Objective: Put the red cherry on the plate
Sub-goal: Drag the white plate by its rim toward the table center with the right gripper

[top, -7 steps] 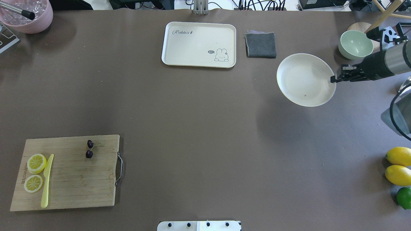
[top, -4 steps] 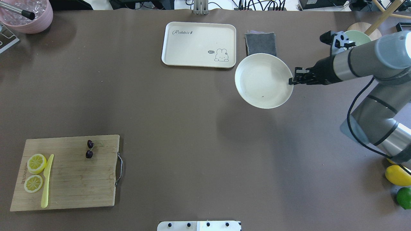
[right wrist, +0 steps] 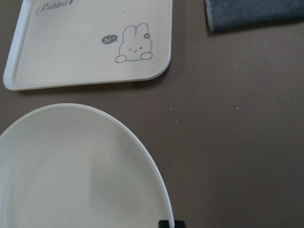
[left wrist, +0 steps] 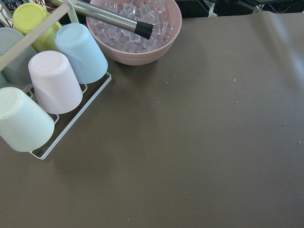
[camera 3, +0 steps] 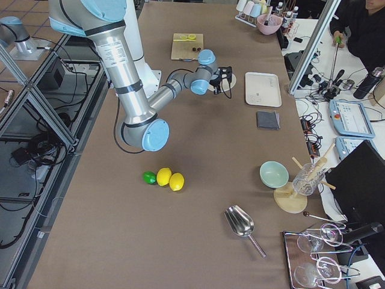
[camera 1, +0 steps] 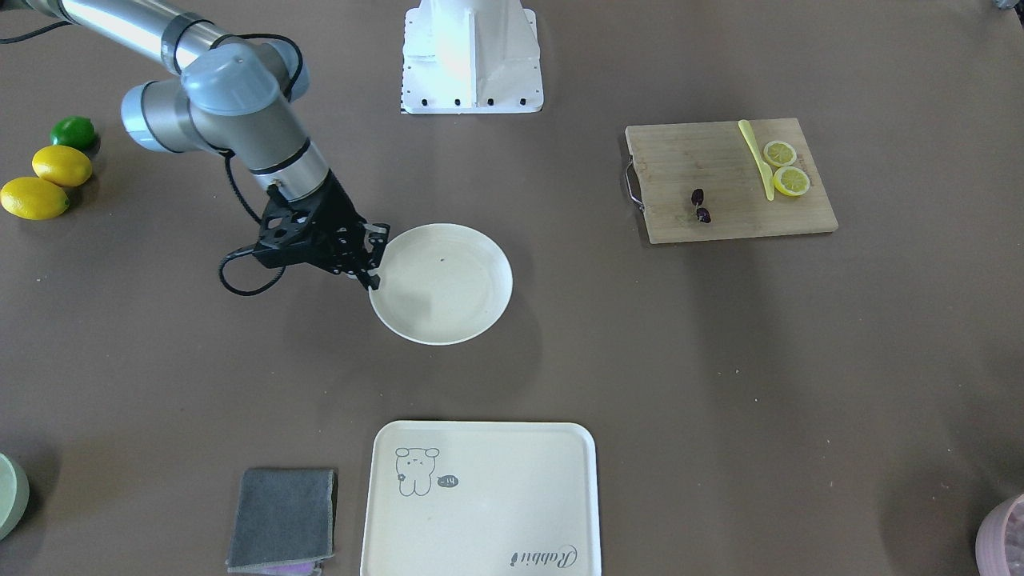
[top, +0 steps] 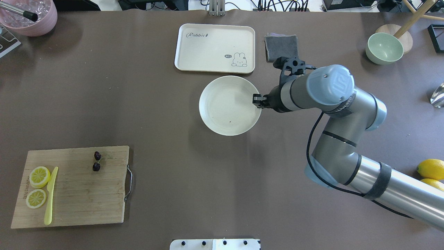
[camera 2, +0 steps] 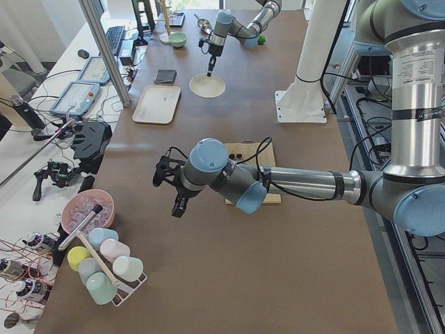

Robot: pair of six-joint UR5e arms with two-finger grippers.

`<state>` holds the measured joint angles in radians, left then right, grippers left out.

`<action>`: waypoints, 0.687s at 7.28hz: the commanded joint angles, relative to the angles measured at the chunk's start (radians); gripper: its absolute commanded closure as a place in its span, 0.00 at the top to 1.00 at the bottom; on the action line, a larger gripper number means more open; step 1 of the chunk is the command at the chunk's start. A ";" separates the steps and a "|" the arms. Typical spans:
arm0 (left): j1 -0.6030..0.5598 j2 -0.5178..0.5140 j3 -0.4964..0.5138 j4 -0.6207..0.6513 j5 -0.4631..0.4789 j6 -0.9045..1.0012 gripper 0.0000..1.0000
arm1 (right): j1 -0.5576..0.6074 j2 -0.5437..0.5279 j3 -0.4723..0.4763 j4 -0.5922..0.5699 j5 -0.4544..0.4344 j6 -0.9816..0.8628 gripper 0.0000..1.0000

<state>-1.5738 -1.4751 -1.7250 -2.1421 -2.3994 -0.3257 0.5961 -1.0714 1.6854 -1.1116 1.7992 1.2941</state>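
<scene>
The red cherry is a pair of small dark cherries lying on the wooden cutting board at the near left; it also shows as the cherry in the front view. The round cream plate is near the table's middle, just in front of the tray. My right gripper is shut on the plate's right rim, its fingertip at the plate's edge. My left gripper hovers by the pink bowl, far from the cherry; I cannot tell whether it is open or shut.
Two lemon slices and a yellow knife share the board. A rabbit tray, grey cloth and green bowl line the far side. Lemons lie near right. An ice bowl and cup rack stand far left.
My right arm has carried the plate leftward from the right side of the table to its middle, a little nearer to me. The cherry and board have not moved.
</scene>
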 commanded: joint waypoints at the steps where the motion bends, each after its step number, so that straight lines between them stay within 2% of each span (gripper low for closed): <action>1: 0.000 -0.004 0.001 -0.004 0.000 -0.001 0.98 | -0.080 0.060 -0.035 -0.060 -0.049 0.060 0.00; 4: 0.000 -0.007 -0.001 -0.004 0.002 -0.007 0.98 | -0.101 0.086 -0.065 -0.063 -0.050 0.067 0.00; 5: 0.005 -0.013 -0.010 -0.005 0.000 -0.079 0.98 | -0.107 0.085 -0.067 -0.063 -0.050 0.067 0.00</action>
<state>-1.5727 -1.4828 -1.7277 -2.1465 -2.3982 -0.3509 0.4960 -0.9898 1.6249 -1.1745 1.7492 1.3597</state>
